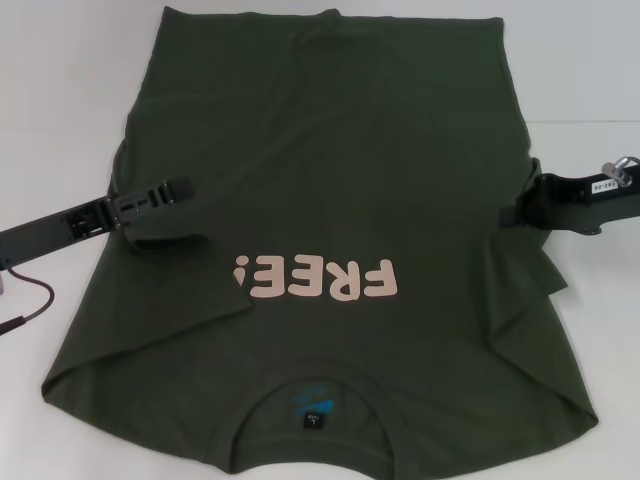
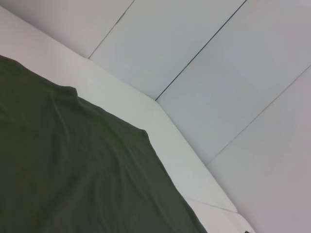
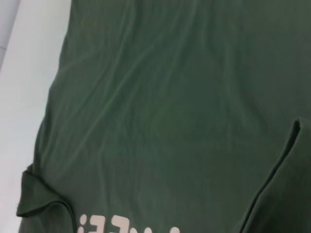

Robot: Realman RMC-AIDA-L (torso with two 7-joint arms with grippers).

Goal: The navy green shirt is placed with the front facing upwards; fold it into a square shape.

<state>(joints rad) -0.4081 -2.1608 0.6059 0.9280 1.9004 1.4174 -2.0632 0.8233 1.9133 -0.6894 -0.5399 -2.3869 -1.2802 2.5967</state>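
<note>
the navy green shirt (image 1: 330, 200) lay front up on the white table (image 1: 60, 90), collar near you and hem far, with your left gripper (image 1: 170, 190) over its left edge beside a sleeve flap already turned inward; whether that gripper was wide or narrow i could not tell. at the right edge your right gripper (image 1: 515, 213) looked pinched on the bunched right sleeve, though i could not tell for sure. to fold well, you needed both sides carried inward evenly, parallel to the lettering (image 1: 312, 281), keeping the cloth flat.

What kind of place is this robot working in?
Probably a lab or test bench for cloth folding: a plain white table, one navy-green T-shirt spread flat, and the left claw and right claw at its sides. Pale panelled walls beyond.
</note>
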